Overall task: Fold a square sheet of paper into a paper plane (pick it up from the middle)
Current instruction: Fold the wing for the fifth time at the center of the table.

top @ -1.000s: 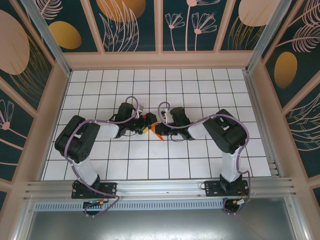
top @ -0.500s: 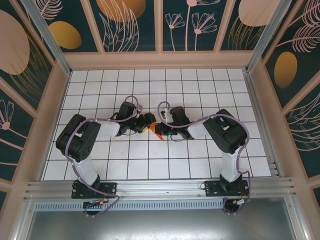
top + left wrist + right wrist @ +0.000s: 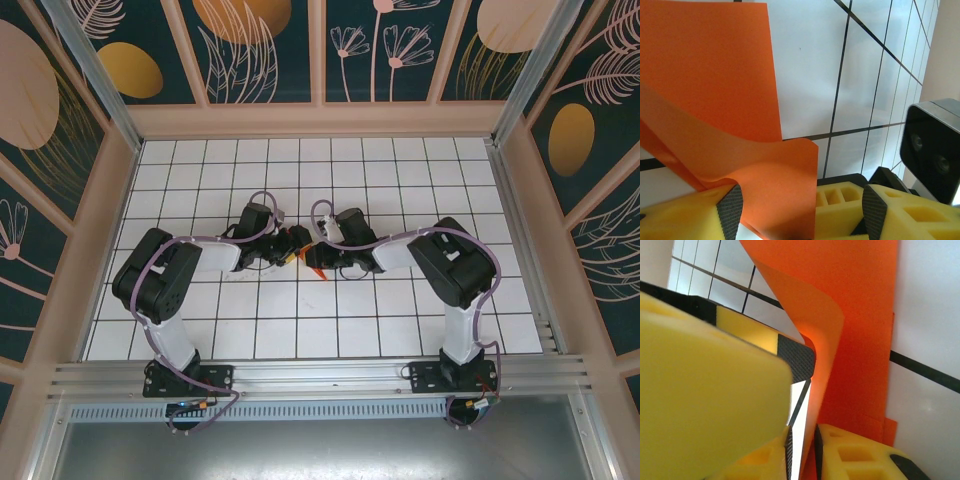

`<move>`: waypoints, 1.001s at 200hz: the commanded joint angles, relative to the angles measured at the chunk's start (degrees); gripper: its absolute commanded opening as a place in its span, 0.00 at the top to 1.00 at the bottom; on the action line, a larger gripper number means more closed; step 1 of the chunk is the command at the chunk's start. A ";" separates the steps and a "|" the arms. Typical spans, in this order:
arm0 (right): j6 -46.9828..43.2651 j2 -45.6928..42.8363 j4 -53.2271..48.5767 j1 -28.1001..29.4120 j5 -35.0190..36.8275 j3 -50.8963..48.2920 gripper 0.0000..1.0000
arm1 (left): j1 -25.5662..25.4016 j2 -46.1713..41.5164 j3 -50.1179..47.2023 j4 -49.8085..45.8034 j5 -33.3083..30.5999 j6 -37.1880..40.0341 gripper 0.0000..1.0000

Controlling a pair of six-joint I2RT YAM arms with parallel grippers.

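Note:
The square sheet of paper, bright orange-red, lies folded in layers on the tiled floor between both grippers at the centre. In the left wrist view one flap of the paper curls up off the floor and rests against the left finger's pad. My left gripper stands open around that flap. My right gripper is open by a narrow gap, and the paper's raised edge runs down between its pads, close against the right one. The flap bends around the left gripper's finger pad.
White tiles with black grid lines spread around the grippers inside the walled enclosure. The right arm's wrist camera sits close at the right of the left wrist view. An aluminium rail runs along the near edge.
The right gripper's jaws have parted slightly from shut. The left gripper's jaws have narrowed a little. Both grippers have drawn closer together over the paper.

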 commanded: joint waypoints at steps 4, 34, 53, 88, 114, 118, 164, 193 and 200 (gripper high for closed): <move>-3.88 -2.46 -7.68 -0.11 1.13 1.48 0.75 | 0.01 1.72 0.43 -3.03 -3.69 -0.39 0.33; -4.83 -3.92 -10.40 -0.20 1.21 2.22 0.73 | -0.01 2.00 0.56 -3.64 -4.11 -0.47 0.33; -5.25 -5.17 -11.52 -0.12 1.42 2.30 0.72 | 0.02 2.23 0.75 -3.93 -4.23 -0.47 0.33; -6.48 -6.85 -14.34 -0.03 3.14 2.09 0.72 | -0.04 2.38 0.93 -4.17 -4.15 -0.42 0.33; -6.92 -6.67 -15.60 0.05 3.41 2.22 0.75 | -0.02 2.33 0.84 -4.05 -3.97 -0.30 0.33; -6.98 -6.56 -15.82 0.08 3.49 2.22 0.76 | -0.03 2.37 0.76 -4.07 -3.98 -0.29 0.33; -8.23 -4.63 -17.17 0.93 5.32 2.74 0.83 | -0.02 2.31 0.70 -4.27 -4.13 -0.37 0.33; -9.63 -4.28 -17.05 1.11 6.73 2.54 0.84 | -0.06 2.34 0.80 -4.71 -4.54 -0.38 0.33; -9.98 -4.28 -17.30 1.12 7.01 2.65 0.85 | -0.04 2.37 0.78 -4.93 -4.62 -0.38 0.33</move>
